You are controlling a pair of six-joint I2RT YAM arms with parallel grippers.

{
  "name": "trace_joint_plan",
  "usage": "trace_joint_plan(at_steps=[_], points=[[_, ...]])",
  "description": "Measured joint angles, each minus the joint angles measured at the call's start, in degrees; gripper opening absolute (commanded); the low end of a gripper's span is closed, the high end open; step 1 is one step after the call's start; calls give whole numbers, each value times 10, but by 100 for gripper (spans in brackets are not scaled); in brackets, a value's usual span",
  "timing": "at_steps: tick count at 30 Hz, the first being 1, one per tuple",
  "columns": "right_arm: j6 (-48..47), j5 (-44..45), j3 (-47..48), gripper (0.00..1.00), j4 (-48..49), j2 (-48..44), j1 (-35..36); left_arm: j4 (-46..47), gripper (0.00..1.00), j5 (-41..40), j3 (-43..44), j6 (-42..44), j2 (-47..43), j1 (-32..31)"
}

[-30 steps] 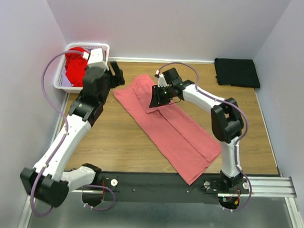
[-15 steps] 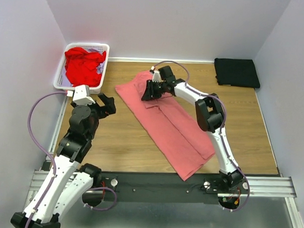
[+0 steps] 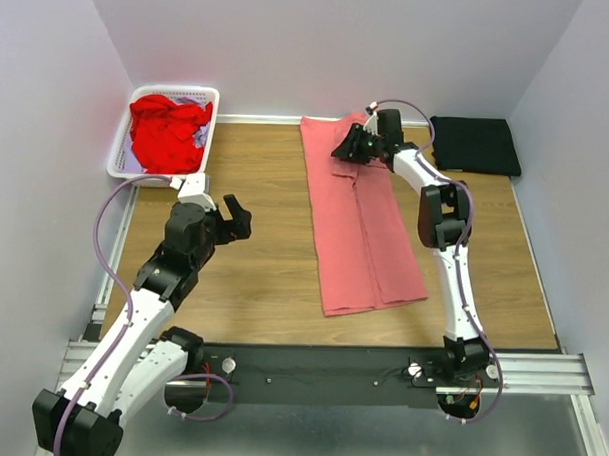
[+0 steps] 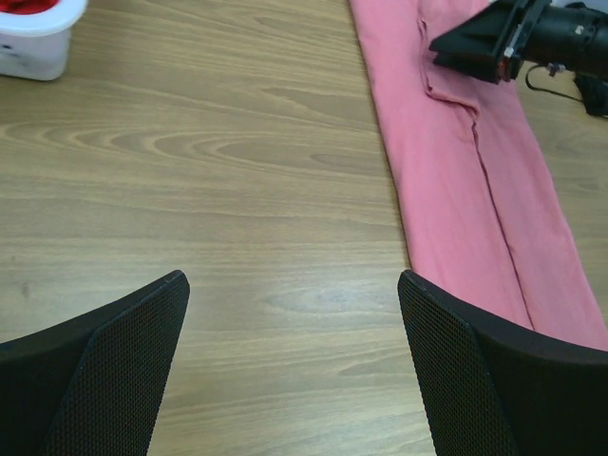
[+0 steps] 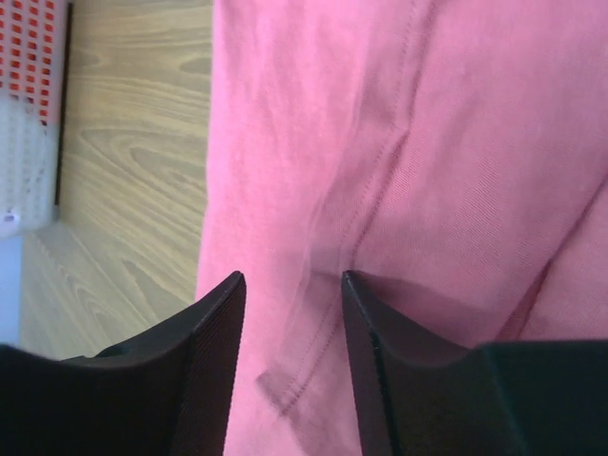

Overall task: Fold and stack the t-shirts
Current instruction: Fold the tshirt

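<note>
Left tool point(image 4: 293, 281) gaping; right tool point(image 5: 291, 279) on long folded salmon-pink t-shirt point(image 3: 359, 240), grip unclear.

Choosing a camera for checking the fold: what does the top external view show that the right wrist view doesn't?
Only top external: the black shirt, the open left fingers, and the full length of the salmon-pink shirt. Only right wrist: a stitched seam running between the right fingers. Both: that pink shirt, the wooden table and the white basket.

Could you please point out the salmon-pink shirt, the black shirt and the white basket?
salmon-pink shirt point(image 3: 359, 240), top view, mid cloth
black shirt point(image 3: 474, 145), top view, centre
white basket point(image 3: 120, 147), top view, left rim
</note>
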Motion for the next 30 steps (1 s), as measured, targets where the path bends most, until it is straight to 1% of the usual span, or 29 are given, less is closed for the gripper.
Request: trace_joint_plan(at_steps=[4,6,7,10,11,13,16,19,20,23,24,27,30], points=[[-3,-1,13,59,0,-3,0,21,98,29,-1,5,25,0],[-8,-1,0,59,-1,-19,3,30,98,48,-2,4,50,0],[-12,1,-23,60,2,-38,4,35,98,59,-2,4,61,-1],[-26,29,-129,59,-8,-136,7,41,98,89,-3,2,101,-3],[-34,48,-190,59,-9,-195,8,41,97,96,-3,2,111,-5],[-45,80,-274,58,-11,-287,8,42,96,111,-3,0,134,-11],[-66,127,-401,56,-34,-425,8,43,94,126,-3,-2,159,-21],[-86,163,-516,51,-71,-528,8,43,93,135,-1,-2,180,-35],[-92,175,-552,48,-81,-554,10,43,93,137,0,-2,188,-39],[-100,211,-645,47,-135,-603,36,44,92,140,7,-2,212,-52],[-99,224,-681,43,-153,-616,53,45,92,141,11,-2,220,-56],[-88,247,-749,41,-204,-645,104,49,92,141,23,-1,246,-67],[-64,260,-780,40,-235,-674,143,51,91,141,32,0,268,-77]])
